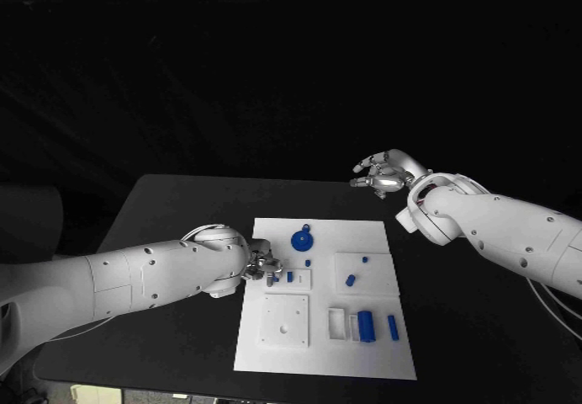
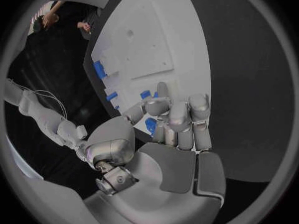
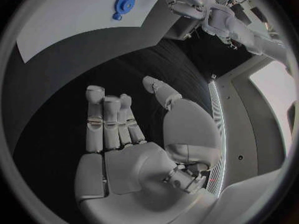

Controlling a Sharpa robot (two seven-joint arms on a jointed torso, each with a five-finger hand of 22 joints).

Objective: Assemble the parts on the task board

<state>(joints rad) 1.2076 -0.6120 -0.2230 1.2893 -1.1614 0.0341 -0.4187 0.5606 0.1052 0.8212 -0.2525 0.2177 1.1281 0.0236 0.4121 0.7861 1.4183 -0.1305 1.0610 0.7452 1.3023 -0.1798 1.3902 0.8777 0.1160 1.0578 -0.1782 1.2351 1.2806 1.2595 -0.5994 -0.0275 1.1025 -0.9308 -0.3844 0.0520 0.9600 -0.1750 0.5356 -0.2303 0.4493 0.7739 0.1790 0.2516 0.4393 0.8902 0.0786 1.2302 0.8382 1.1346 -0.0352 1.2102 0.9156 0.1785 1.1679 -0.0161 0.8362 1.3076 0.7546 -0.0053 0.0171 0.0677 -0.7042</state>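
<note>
The left hand (image 1: 257, 268) sits at the left edge of the white task board (image 1: 364, 358), about midway along its length, with its fingers curled in. In the left wrist view a small blue part (image 2: 150, 126) shows between the curled fingers (image 2: 179, 115) and the thumb, so the hand appears to pinch it, though most of the piece is hidden. Just beside that hand on the board stands a short blue peg (image 1: 290, 275). Farther along, near the board's far end, lies a round blue gear (image 1: 302, 242) with a small tab at its top; the same gear shows in the right wrist view (image 3: 125, 2). Right of the board's middle, two small blue pieces (image 1: 351, 280) lie on a raised white square. Nearer the robot, a blue cylinder (image 1: 365, 325) rests in a white holder, and a slimmer blue bar (image 1: 393, 327) lies just beside it. A white square plate (image 1: 286, 320) with small holes lies left of those. The right hand (image 1: 383, 176) hangs over the black table (image 1: 182, 202) beyond the board's far right corner, well apart from the parts, fingers loosely spread and holding nothing.
</note>
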